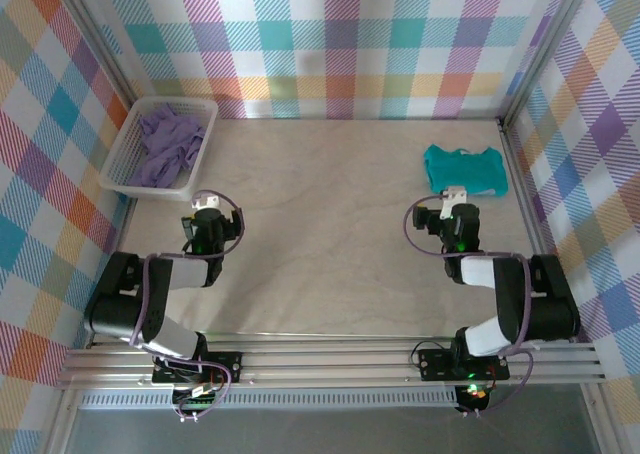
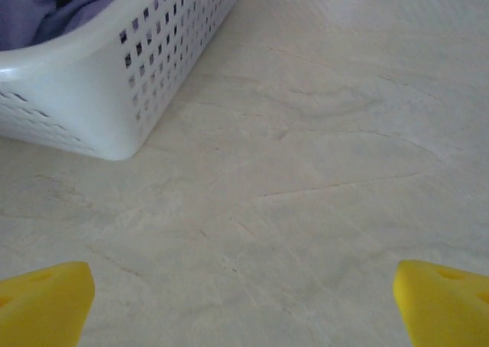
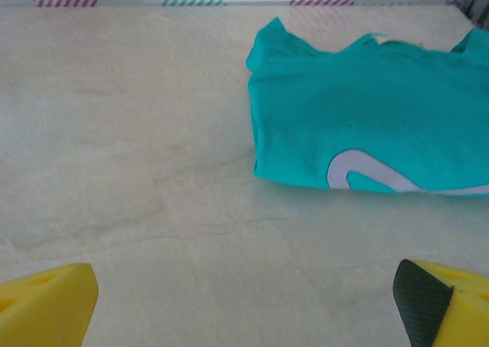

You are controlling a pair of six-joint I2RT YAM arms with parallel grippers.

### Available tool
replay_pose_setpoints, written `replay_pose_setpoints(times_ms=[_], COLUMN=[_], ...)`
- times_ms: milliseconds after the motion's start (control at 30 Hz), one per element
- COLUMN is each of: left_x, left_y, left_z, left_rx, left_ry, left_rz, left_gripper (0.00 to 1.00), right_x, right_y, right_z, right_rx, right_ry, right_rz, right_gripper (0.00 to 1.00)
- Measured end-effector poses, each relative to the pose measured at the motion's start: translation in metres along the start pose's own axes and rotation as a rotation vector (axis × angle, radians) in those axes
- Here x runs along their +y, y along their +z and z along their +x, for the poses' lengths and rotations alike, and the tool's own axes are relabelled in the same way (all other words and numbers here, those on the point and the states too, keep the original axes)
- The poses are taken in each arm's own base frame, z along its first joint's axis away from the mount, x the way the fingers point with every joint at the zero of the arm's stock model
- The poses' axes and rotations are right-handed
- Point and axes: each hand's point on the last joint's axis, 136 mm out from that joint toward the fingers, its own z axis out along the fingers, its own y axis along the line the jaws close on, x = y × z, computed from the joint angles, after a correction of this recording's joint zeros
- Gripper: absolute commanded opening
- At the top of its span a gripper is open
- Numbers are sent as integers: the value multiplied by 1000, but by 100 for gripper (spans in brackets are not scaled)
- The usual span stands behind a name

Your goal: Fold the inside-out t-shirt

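Shirt position: the inside-out t-shirt (image 1: 463, 170) lies as a compact teal bundle at the far right of the bench (image 1: 320, 234), close to the right wall. Pale print shows along its near edge.

Right gripper (image 3: 244, 309) sits just short of it, jaws wide apart, nothing between them, not touching cloth. Left gripper (image 2: 244, 309) is likewise wide apart and empty. It is over bare bench near the corner of the white basket (image 2: 99, 95), which holds a lavender garment (image 1: 168, 142).

Judgement: fold looks finished or nearly so.

Risks:
- The back edge is ragged with corners sticking up, so layers may slip apart if nudged.
- A low forward reach by the right arm could catch the near fold and drag it open, or shove the bundle against the wall.
- A left-arm swing could bump the basket.
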Motion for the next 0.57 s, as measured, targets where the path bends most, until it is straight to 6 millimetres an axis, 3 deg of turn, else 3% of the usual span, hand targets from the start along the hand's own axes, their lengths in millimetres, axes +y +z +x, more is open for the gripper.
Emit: replay_pose_setpoints(times_ms=[100,567], left_x=[-2,-10], left_y=[5,5], left_z=[8,0], left_rx=[22,-10], left_ry=[1,-13], left_rz=[30,82], left_gripper=[100,100], right_x=[-1,-2], right_y=[5,6], right_z=[15,9], right_rx=[42,25], right_ry=[6,20], right_rz=[-14,-39], right_gripper=[100,100])
